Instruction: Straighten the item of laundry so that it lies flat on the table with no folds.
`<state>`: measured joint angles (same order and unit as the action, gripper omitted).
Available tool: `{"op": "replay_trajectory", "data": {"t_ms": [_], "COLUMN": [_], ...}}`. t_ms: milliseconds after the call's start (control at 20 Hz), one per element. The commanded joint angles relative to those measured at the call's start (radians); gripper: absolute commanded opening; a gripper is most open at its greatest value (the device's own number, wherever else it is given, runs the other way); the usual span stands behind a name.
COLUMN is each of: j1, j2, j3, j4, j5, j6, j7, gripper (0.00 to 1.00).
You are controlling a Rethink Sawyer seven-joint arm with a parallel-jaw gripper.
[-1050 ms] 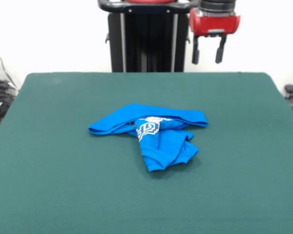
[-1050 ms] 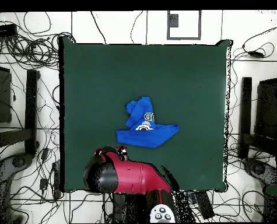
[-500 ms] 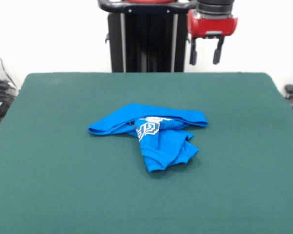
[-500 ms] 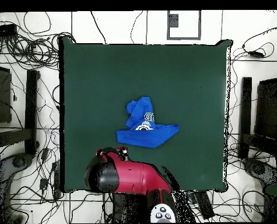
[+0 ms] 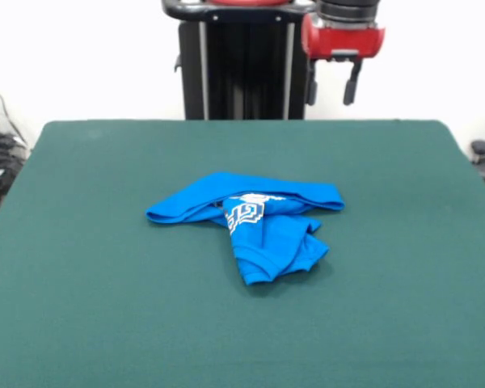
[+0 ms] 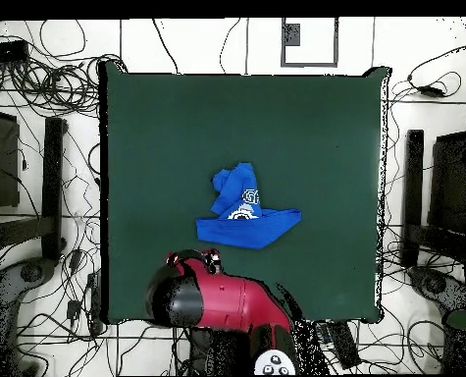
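Blue soft laundry [image 5: 255, 222] bunched on felt table [image 5: 81, 307]; gripper [image 5: 331, 85] wide, empty.

Garment [image 5: 250, 222] at frame centre: bright blue, white block lettering with blue infill on the fold. Table [image 5: 105, 307]: dark green, plain, no pattern. Gripper [image 5: 332, 85] at upper right of front view: black fingers under a red housing. Arm [image 6: 232, 299] at lower centre of overhead view: red with black joint.
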<state>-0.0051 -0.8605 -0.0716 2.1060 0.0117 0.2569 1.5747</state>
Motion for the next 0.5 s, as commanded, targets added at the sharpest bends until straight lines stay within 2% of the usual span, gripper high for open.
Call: {"op": "replay_trajectory", "data": {"t_ms": [50,250,500], "j1": [0.069,0.114,0.073], "j2": [0.007,0.037,0.066], "j3": [-0.078,-0.165,-0.141], "j4": [-0.033,-0.022,0.029], "j5": [0.103,0.195,0.279], "j6": [0.033,0.02,-0.066], "j7": [0.333,0.424,0.449], "gripper": [1.0,1.0,1.0]}}
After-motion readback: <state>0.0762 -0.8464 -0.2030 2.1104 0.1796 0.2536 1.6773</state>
